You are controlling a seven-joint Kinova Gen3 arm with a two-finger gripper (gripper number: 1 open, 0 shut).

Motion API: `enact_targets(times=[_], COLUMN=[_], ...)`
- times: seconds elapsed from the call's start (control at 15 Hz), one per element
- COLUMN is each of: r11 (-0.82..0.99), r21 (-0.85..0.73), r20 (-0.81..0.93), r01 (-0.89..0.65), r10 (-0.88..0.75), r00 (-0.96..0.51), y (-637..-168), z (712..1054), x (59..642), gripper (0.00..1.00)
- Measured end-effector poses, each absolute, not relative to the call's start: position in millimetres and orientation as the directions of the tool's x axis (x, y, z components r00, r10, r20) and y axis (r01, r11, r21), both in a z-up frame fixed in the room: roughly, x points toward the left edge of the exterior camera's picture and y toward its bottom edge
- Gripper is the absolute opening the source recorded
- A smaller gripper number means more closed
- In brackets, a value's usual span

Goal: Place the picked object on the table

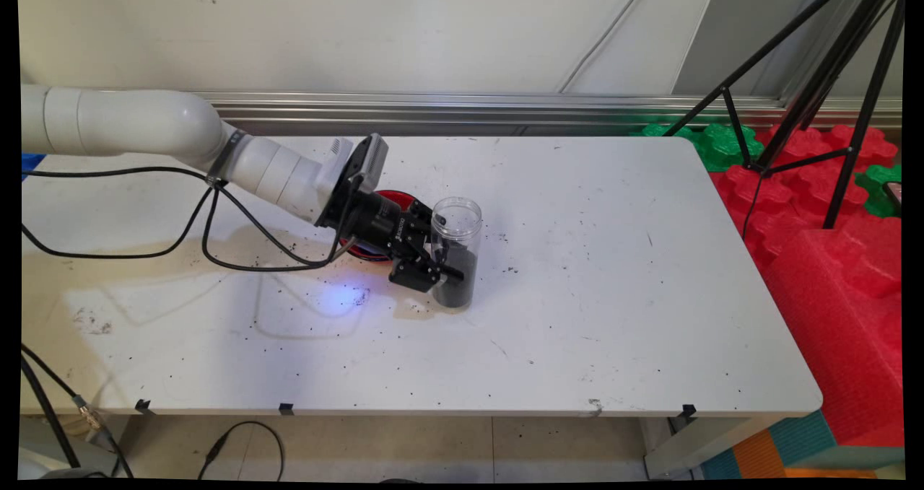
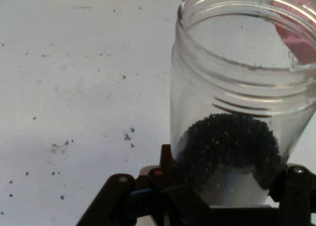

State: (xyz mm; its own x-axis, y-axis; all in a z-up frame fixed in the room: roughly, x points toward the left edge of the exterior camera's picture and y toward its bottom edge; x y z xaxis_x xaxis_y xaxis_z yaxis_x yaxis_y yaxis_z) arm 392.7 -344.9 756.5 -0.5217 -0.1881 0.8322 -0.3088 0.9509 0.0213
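A clear plastic jar without a lid stands upright near the middle of the white table. Its lower part is filled with dark granules. My gripper comes in from the left, tilted downward, and is shut on the jar's lower half. In the hand view the jar fills the right side, with the granules heaped at its bottom between my gripper fingers. A red dish lies right behind the gripper, mostly hidden by it.
Dark grains are scattered over the table around the jar. Black cables hang from the arm onto the table's left part. Off the right edge lie red foam blocks and green foam blocks, with a black tripod above them.
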Motion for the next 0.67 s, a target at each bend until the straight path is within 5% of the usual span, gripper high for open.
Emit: enact_targets(times=[0.4, 0.47, 0.67], r11=[0.952, 0.953, 0.953], r21=[0.022, 0.022, 0.02], r20=[0.819, 0.818, 0.815], r01=[-0.304, -0.304, -0.301], r10=[-0.192, -0.191, -0.19], r00=[-0.54, -0.542, -0.547], y=[-345.5, -345.8, -346.3], z=[743.2, 741.6, 738.0], x=[391.7, 391.6, 391.9], gripper=[0.0, 1.0, 1.0])
